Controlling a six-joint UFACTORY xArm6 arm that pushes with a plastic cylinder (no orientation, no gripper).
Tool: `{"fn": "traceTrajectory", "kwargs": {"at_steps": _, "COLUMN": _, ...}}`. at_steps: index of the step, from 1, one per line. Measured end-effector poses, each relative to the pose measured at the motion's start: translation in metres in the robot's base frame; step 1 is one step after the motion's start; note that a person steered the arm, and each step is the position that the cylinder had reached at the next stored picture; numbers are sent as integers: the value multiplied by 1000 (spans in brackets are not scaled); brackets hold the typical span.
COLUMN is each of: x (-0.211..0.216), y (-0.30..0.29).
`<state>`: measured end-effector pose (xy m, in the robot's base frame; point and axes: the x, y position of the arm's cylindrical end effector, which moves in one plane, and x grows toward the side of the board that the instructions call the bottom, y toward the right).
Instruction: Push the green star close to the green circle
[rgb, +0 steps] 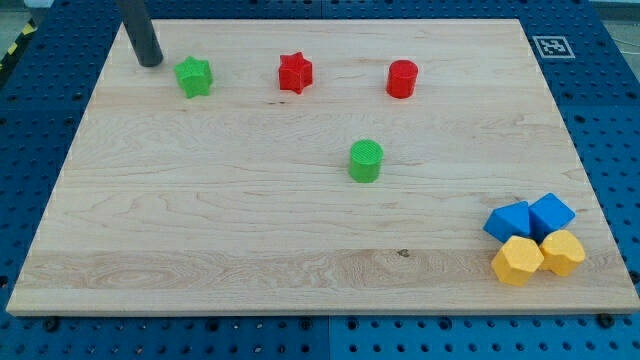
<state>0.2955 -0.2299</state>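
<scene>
Just up-left of the green star (194, 76), my tip (150, 62) sat bare, holding nothing, lined up to shove it toward the green circle (366, 160).

views: 1 | looks down, tilted, from the wooden board (300, 250)'s bottom edge | range: whole board framed

You get bright, even overhead light; board (300, 230) sharp edge to edge. Blocks cast only short soft shadows. No glare, no blur, slight perspective taper.
</scene>
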Motion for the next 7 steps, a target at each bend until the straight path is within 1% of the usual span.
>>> {"fn": "traceTrajectory", "kwargs": {"at_steps": 1, "x": 14, "y": 26}}
{"fn": "traceTrajectory", "kwargs": {"at_steps": 3, "x": 14, "y": 46}}
{"fn": "traceTrajectory", "kwargs": {"at_steps": 4, "x": 15, "y": 79}}
{"fn": "traceTrajectory", "kwargs": {"at_steps": 5, "x": 22, "y": 82}}
{"fn": "traceTrajectory", "kwargs": {"at_steps": 6, "x": 42, "y": 87}}
{"fn": "traceTrajectory", "kwargs": {"at_steps": 7, "x": 47, "y": 96}}
